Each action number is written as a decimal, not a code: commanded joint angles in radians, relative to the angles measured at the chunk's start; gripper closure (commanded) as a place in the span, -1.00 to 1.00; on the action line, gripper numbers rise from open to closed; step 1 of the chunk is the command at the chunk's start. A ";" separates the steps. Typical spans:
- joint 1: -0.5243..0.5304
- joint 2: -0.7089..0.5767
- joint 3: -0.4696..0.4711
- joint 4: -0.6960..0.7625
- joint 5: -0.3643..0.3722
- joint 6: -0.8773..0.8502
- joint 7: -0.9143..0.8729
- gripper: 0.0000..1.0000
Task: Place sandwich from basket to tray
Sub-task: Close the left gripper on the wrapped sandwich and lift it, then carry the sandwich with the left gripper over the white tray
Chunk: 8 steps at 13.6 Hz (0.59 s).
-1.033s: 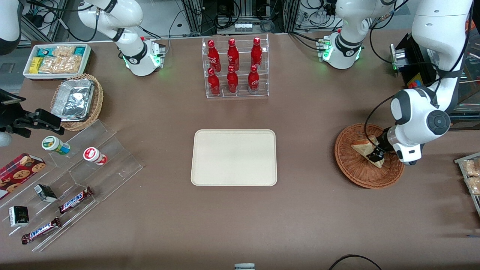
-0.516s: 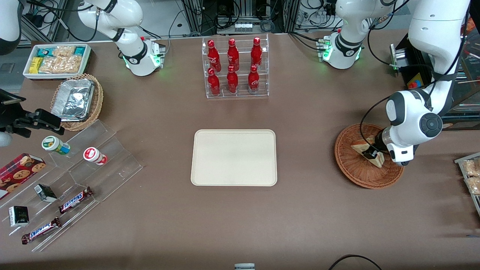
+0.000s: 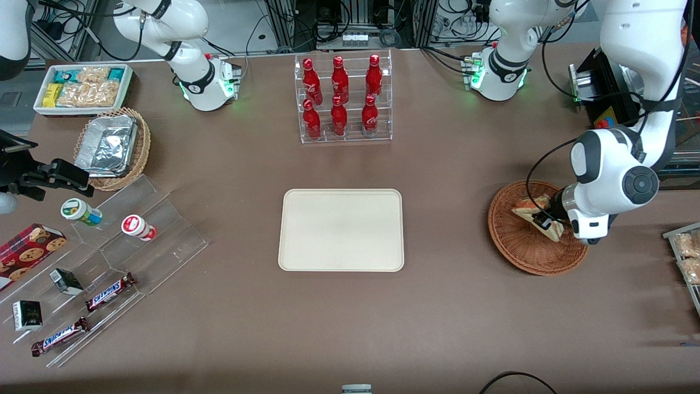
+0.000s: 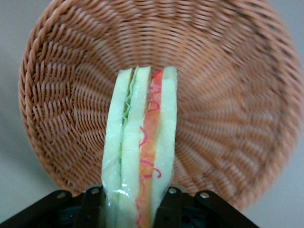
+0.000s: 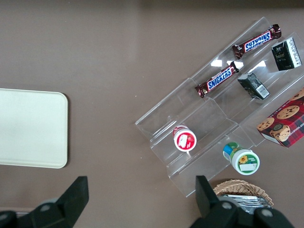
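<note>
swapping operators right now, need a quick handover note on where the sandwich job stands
Pincer: shut on the sandwich, fingers pressing both bread faces, over the round wicker basket.
Sandwich: held edge-up above the basket bowl, not yet carried clear of it.
Tray: at table centre, nearer the front camera than the bottle rack, nothing on it.
Done: grasp made.
Left: raise the sandwich clear of the basket rim, carry it toward the parked arm's end as far as the tray, set it down, release.

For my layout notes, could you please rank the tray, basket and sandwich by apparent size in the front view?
1. tray
2. basket
3. sandwich, gripped above the basket by the left gripper
</note>
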 commanded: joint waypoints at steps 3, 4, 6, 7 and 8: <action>-0.145 0.025 -0.003 0.194 0.019 -0.132 0.032 0.37; -0.183 0.048 -0.004 0.230 0.010 -0.132 0.032 0.37; -0.260 0.097 -0.007 0.296 0.008 -0.132 0.032 0.37; -0.294 0.124 -0.007 0.330 0.008 -0.132 0.036 0.37; -0.324 0.156 -0.021 0.361 0.005 -0.127 0.053 0.36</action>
